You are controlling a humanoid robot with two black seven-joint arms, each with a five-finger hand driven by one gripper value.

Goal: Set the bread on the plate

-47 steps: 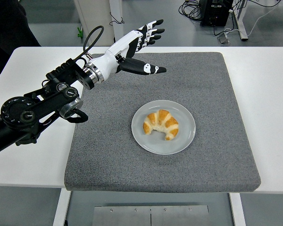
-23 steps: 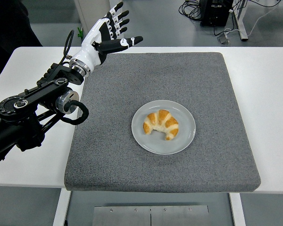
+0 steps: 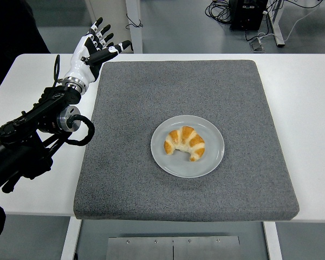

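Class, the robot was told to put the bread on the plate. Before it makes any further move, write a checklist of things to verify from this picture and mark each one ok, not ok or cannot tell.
1. Bread lies on the plate: ok, it sits wholly inside the rim.
2. Plate rests flat on the grey mat: ok.
3. Left hand holds nothing: ok, fingers spread.
4. Left hand clear of the plate: ok, it is over the mat's far left corner, well apart.
5. Right hand's position: cannot tell, it is out of view.
6. Path for the left arm to pull back over the table: ok, nothing lies there.
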